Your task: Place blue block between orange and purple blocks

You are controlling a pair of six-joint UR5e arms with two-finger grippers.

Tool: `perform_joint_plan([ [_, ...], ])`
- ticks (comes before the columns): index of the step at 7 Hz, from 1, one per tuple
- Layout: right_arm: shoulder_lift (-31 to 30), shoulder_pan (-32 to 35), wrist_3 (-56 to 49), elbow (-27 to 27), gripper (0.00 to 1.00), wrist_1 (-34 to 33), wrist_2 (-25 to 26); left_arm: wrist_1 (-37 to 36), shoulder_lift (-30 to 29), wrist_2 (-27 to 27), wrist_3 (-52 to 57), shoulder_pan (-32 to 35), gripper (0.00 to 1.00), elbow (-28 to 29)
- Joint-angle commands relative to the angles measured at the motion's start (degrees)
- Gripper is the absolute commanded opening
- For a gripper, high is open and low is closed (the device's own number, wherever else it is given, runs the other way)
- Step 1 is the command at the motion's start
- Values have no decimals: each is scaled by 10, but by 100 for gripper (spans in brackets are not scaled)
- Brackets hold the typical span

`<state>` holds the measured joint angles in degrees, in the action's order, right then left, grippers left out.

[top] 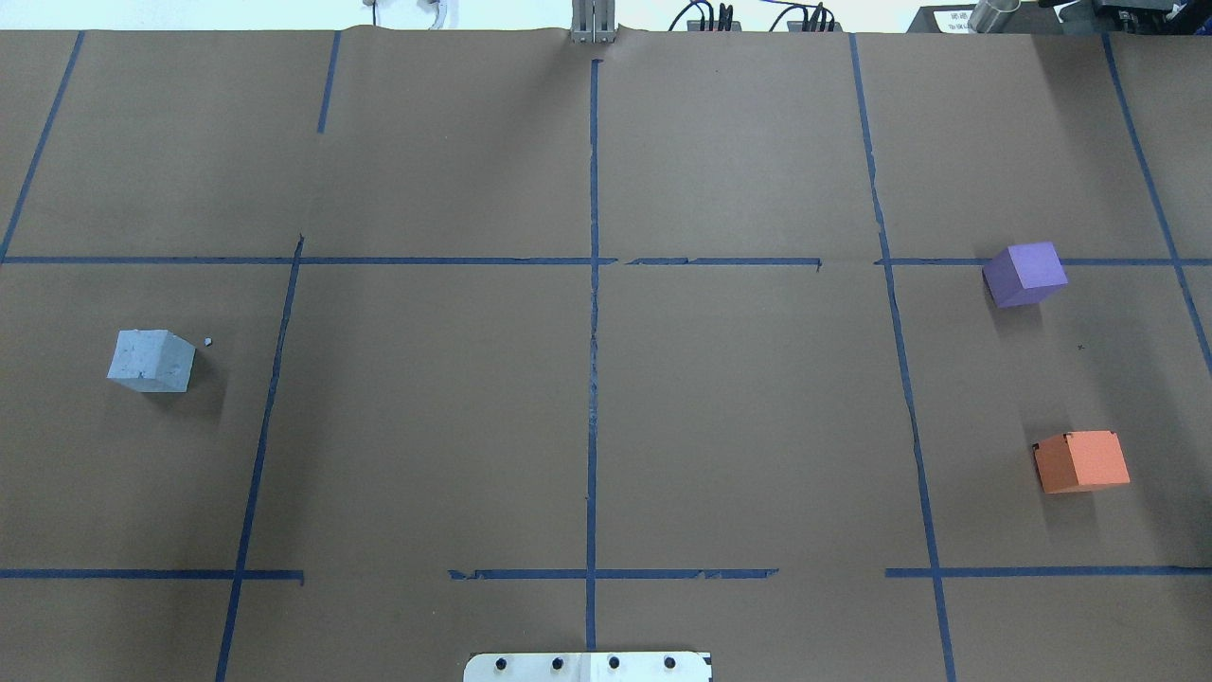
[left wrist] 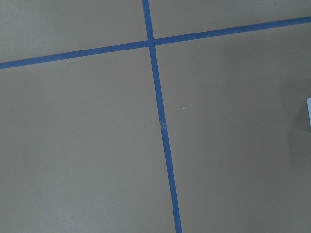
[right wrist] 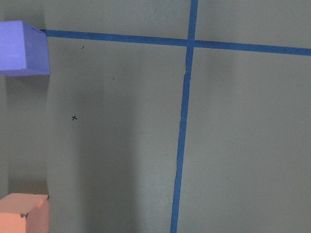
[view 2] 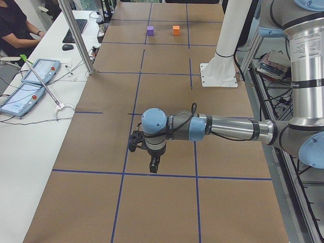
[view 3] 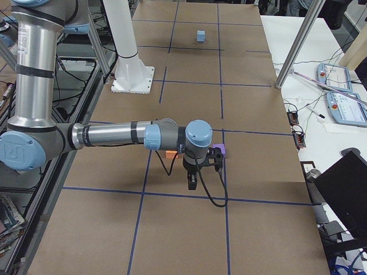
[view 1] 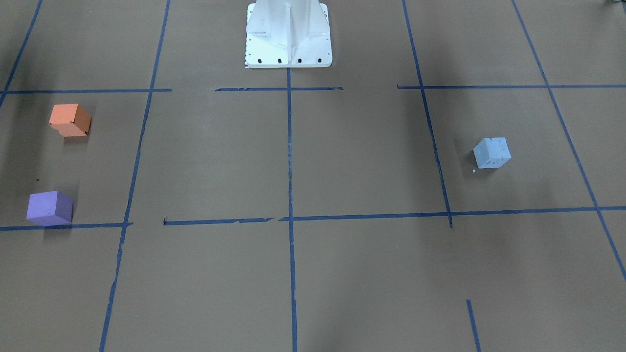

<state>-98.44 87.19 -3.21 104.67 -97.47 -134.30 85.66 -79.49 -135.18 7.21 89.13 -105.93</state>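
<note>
The pale blue block (view 1: 492, 152) sits alone on the brown table, at the overhead view's left (top: 151, 360); its edge shows in the left wrist view (left wrist: 309, 112). The orange block (top: 1081, 461) and the purple block (top: 1024, 274) stand apart at the overhead view's right, with bare table between them (right wrist: 73, 126). My left gripper (view 2: 152, 164) shows only in the exterior left view, hanging above the table; I cannot tell if it is open or shut. My right gripper (view 3: 192, 182) shows only in the exterior right view, above the orange (view 3: 171, 153) and purple (view 3: 221, 151) blocks; I cannot tell its state either.
Blue tape lines (top: 593, 332) divide the table into squares. The robot's white base (view 1: 288, 34) stands at the table's middle edge. A metal pole (view 2: 76, 35) and tablets (view 2: 40, 71) stand on the operators' side, where a person sits.
</note>
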Motion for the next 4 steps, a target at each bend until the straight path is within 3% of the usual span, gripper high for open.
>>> perform_joint_plan([
  [1, 0, 0, 0, 3, 100, 0, -4, 10, -1, 12, 14, -7, 100, 0],
  [4, 2, 0, 0, 3, 100, 1, -4, 7, -1, 14, 11, -9, 100, 1],
])
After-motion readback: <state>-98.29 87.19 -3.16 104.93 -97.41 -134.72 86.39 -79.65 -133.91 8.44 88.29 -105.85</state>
